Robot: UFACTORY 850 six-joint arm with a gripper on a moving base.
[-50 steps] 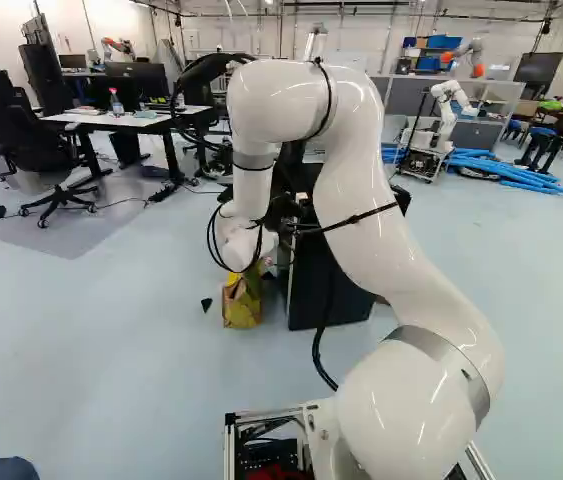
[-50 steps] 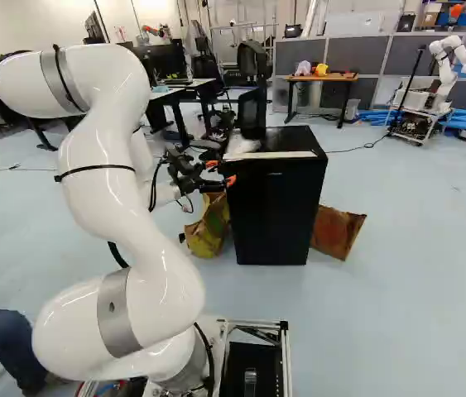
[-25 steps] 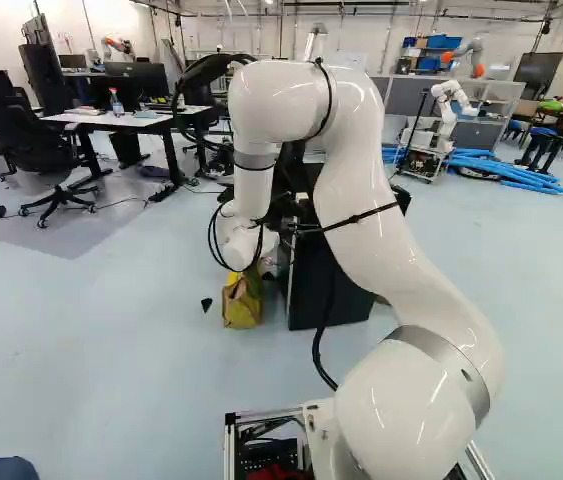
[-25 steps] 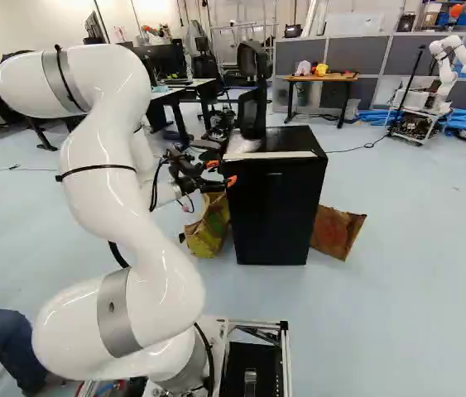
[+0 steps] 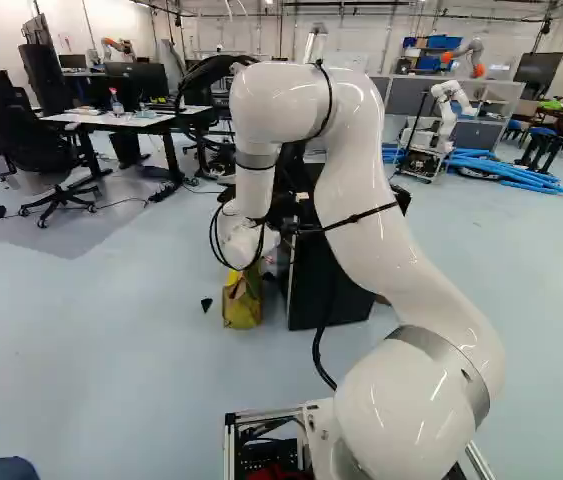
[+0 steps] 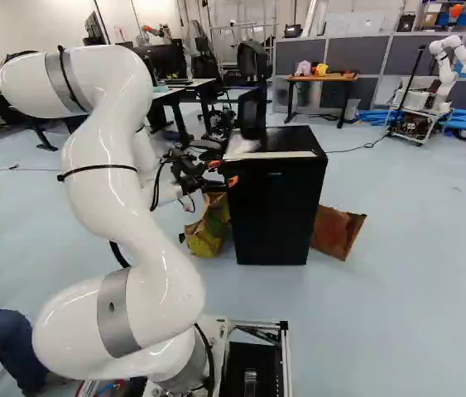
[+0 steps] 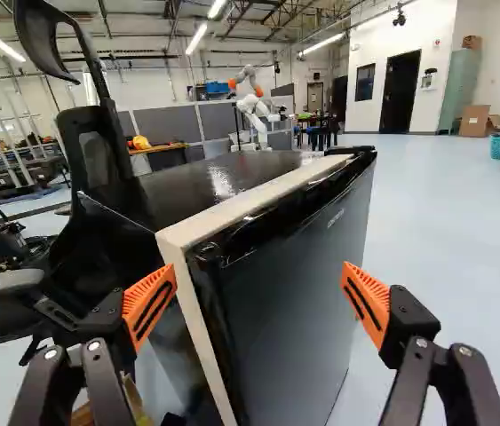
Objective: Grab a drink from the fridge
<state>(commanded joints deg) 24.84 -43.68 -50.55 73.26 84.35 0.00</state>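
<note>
The gripper [image 6: 223, 174] is at the upper left edge of the black fridge [image 6: 274, 211] in the right base view. In the wrist view the gripper [image 7: 258, 300] stands wide open, its orange pads apart with nothing held. Ahead of it is the fridge's door [image 7: 298, 293], closed, with the pale edge strip running along the top and down the side nearest one finger. In the left base view the arm partly hides the fridge [image 5: 326, 285]. No drink is visible at the fridge or in the gripper.
Paper bags stand either side of the fridge, a yellowish one [image 6: 208, 227] and a brown one [image 6: 336, 231]. A black office chair [image 7: 99, 177] is beside the fridge. Another robot [image 6: 448, 70] and blue tubes [image 5: 506, 170] are farther back.
The arm has shifted very slightly to the right in both base views. The gripper remains beside the fridge's edge, and the fridge has not moved.
</note>
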